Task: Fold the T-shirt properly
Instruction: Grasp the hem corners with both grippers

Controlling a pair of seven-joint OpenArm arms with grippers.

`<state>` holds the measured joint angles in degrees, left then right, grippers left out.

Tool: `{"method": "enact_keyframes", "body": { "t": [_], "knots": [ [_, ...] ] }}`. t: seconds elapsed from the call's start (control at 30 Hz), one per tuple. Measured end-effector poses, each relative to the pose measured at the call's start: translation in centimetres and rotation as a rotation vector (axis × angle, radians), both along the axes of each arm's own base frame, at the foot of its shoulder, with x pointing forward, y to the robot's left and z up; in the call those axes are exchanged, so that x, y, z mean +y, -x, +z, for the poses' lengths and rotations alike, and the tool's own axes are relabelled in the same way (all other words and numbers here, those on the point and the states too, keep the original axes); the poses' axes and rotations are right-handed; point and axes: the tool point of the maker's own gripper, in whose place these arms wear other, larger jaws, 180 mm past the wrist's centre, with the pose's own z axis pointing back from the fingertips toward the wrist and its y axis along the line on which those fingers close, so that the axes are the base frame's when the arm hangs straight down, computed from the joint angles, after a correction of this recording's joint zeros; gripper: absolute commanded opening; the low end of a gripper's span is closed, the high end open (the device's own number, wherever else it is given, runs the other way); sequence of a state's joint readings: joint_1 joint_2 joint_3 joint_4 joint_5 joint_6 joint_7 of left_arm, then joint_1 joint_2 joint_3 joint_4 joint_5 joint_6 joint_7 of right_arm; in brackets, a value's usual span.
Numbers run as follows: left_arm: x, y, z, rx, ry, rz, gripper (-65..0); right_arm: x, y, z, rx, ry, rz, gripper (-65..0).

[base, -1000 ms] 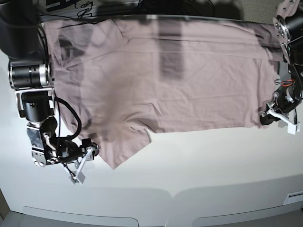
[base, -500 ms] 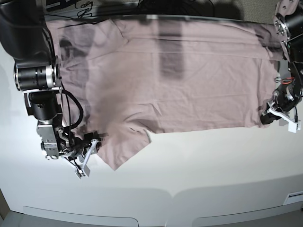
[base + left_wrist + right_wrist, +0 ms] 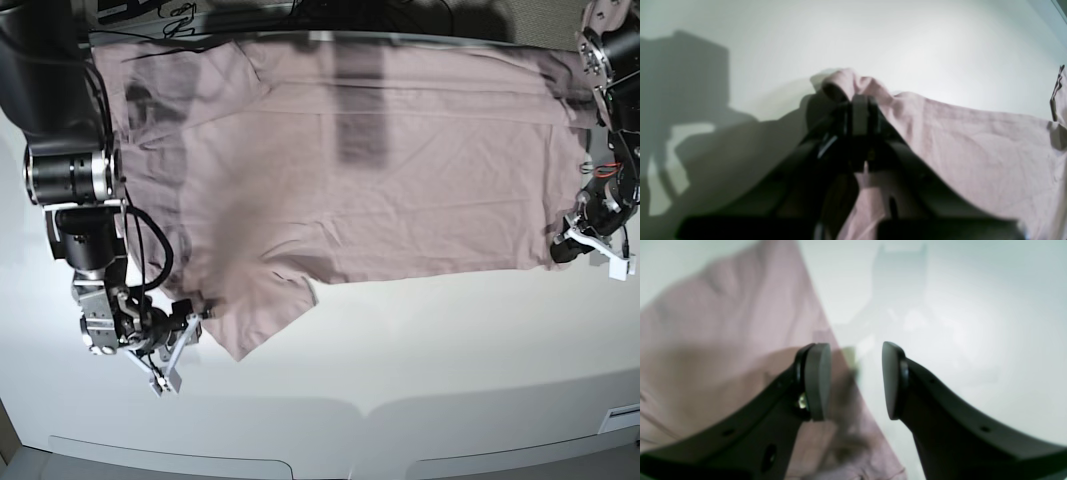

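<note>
The T-shirt [image 3: 380,160] lay spread flat on the surface [image 3: 420,380], not yet folded. Its corner was pinched in the left jaws; its sleeve edge sat between the parted right jaws.

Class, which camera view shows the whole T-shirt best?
The base view: the T-shirt lies spread out flat, with nearly all of it in frame. The left wrist view shows only a bunched corner pinched in the left end effector; the right wrist view shows only a blurred sleeve edge.
</note>
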<state>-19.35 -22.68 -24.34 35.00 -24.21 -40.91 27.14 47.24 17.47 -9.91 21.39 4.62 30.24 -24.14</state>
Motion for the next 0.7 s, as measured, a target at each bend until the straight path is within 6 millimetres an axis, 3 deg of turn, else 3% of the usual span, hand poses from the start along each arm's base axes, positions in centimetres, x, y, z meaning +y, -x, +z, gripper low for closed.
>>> {"method": "enact_keyframes", "body": {
  "t": [0.1, 0.23, 0.7],
  "knots": [
    [0.0, 0.0, 0.0, 0.0, 0.0, 0.0, -65.0, 0.0, -0.3, 0.4, -0.006, 0.001, 0.0, -39.3],
    [0.0, 0.0, 0.0, 0.0, 0.0, 0.0, -65.0, -0.2, 1.0, -0.9, 0.04, 0.013, 0.001, -39.3],
    [0.0, 0.0, 0.0, 0.001, 0.0, 0.0, -65.0, -1.1, 2.6, -3.1, 0.08, 0.055, -0.01, -39.3]
  ]
}}
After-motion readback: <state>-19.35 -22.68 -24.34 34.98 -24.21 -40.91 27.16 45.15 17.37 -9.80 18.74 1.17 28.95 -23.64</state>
